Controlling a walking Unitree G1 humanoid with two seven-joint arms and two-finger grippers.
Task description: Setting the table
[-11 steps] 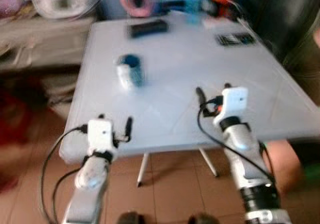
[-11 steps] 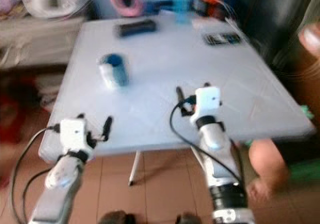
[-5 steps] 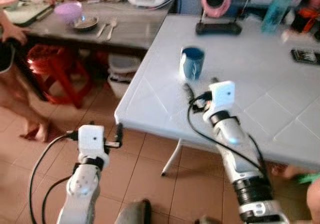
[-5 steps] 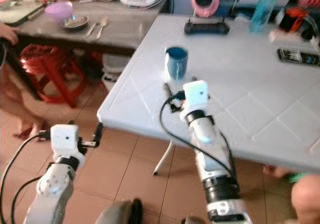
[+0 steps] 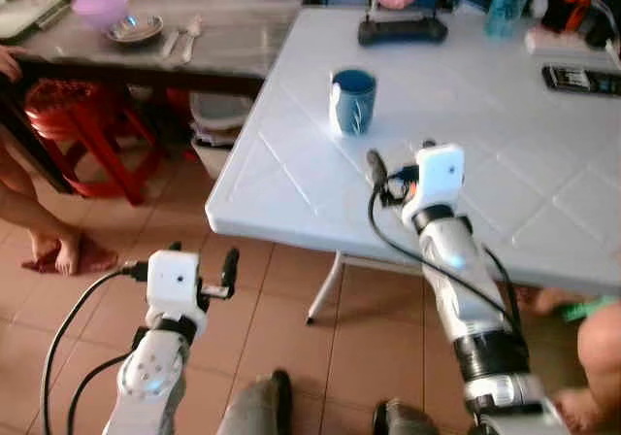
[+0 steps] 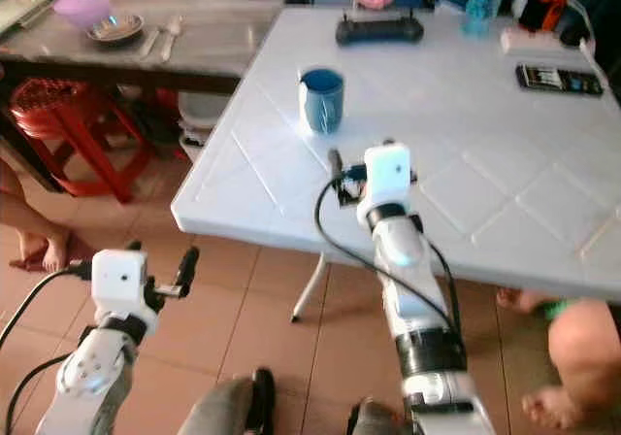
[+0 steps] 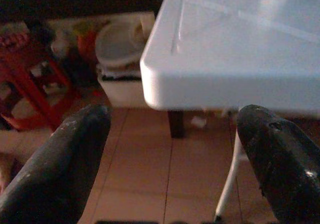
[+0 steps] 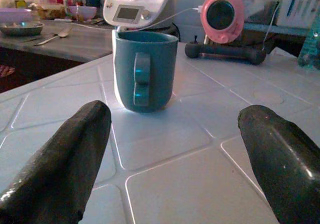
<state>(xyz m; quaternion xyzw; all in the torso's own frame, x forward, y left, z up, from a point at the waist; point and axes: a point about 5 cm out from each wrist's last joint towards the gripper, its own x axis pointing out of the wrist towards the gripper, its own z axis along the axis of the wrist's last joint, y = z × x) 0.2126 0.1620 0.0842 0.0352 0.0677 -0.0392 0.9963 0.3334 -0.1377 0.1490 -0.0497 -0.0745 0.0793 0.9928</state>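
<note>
Left eye view: The white plastic table [image 5: 505, 134] serves as the landmark. A blue mug [image 5: 352, 102] stands upright on the table near its left edge, handle facing the robot. The right gripper [image 5: 398, 168] sits low over the table surface, on the robot's side of the mug and apart from it; its fingers point toward the mug. The left gripper [image 5: 206, 260] is off the table, below and in front of the table's near left corner, over the tiled floor [image 5: 281, 318]. Beyond the table's left edge stands a dark side table [image 5: 228, 51] carrying a purple bowl [image 5: 100, 8], a metal dish [image 5: 134, 30] and cutlery [image 5: 179, 39]. A red stool [image 5: 73, 124] stands beneath that side table. On the table's far side lie a black controller [image 5: 403, 31] and a remote control [image 5: 580, 81].

Right eye view: Same layout. A person's bare feet [image 6: 39, 249] are on the floor left of the table, and another bare foot [image 6: 553, 406] is at the table's near right.

Left wrist view: The left gripper's fingers [image 7: 65, 169] are spread wide, holding nothing. The table's rounded corner lies ahead between them, with a white tub [image 7: 122, 59] under the side table beyond.

Right wrist view: The right gripper's fingers [image 8: 65, 164] are spread wide, empty. The mug stands upright on the table ahead, between the two fingers but clear of both. A kitchen appliance [image 8: 140, 4] and a pink round device [image 8: 222, 15] stand behind.
</note>
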